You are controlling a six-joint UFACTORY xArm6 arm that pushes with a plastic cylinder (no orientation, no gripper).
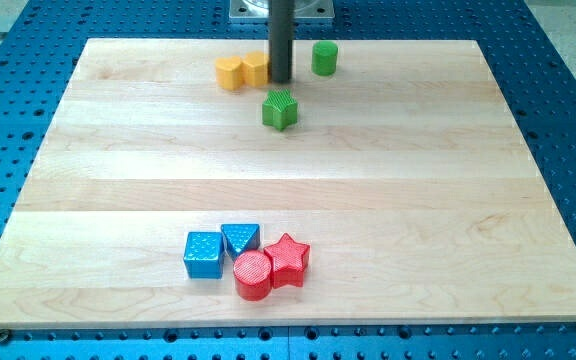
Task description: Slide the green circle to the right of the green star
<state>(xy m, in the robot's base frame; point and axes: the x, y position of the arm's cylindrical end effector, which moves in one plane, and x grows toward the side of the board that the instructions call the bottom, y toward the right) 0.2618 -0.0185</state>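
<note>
Now my tip [280, 80] sits at the top of the wooden board [118, 200], between the green circle [325, 58] and two yellow blocks [242, 71]. We see the green star [280, 110] just below it. We have no gripper, only a rod.

Even, bright overhead illumination covers the pale wooden table [388, 180], with no hard glare on its surface. Shadows are short and soft, sitting close against the base of each block, e.g. the green star [280, 109] and the red circle [252, 276]. The dark rod reads nearly black, and my tip [280, 80] shows little surface detail. Focus is sharp across the whole field; wood grain stays legible. The table edges converge towards the view's top through perspective. Colours appear saturated.
</note>
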